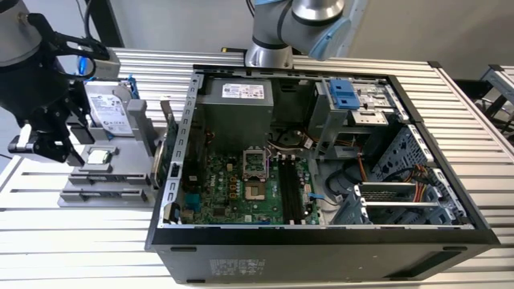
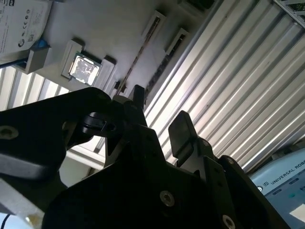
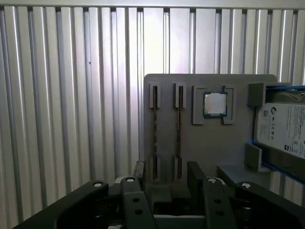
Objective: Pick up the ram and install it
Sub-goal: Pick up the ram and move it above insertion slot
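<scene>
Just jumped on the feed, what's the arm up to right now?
The arm's pincer hangs open over the grey holder beside the open computer case. The ram stands edge-on in the holder's slots, not yet gripped, near the processor chip and hard drive. The case's black memory slots look unfilled.

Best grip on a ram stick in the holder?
Likely pinch either ram mid-length across its flat faces, coming straight down. Each stands on edge in the holder, thin edge up, ends seated in slotted blocks, so only the middle span is free.
</scene>
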`<state>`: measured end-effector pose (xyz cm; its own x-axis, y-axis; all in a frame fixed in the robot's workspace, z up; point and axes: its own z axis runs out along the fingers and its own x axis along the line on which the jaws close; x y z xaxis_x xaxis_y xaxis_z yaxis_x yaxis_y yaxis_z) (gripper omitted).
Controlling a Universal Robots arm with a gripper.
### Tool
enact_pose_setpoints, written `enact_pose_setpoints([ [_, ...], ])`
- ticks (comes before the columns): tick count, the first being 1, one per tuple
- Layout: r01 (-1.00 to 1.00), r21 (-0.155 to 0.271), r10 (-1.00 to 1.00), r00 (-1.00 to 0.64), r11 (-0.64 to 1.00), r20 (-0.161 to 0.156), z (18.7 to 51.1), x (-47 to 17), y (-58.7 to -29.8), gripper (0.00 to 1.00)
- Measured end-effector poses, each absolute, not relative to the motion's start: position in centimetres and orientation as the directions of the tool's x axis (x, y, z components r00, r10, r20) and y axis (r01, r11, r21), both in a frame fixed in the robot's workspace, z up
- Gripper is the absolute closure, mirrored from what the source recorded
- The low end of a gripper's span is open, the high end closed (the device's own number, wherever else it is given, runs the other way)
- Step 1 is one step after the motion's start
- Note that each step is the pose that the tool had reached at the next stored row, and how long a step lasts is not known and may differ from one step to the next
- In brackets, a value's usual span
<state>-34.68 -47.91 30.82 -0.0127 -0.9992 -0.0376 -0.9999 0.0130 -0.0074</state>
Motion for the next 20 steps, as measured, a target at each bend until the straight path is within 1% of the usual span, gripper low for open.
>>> enact_pose_setpoints([
  [20,-1.0,-0.009,-0.999,-0.01,0.011,-0.038,27.0,-35.7,-47.5,0.0],
])
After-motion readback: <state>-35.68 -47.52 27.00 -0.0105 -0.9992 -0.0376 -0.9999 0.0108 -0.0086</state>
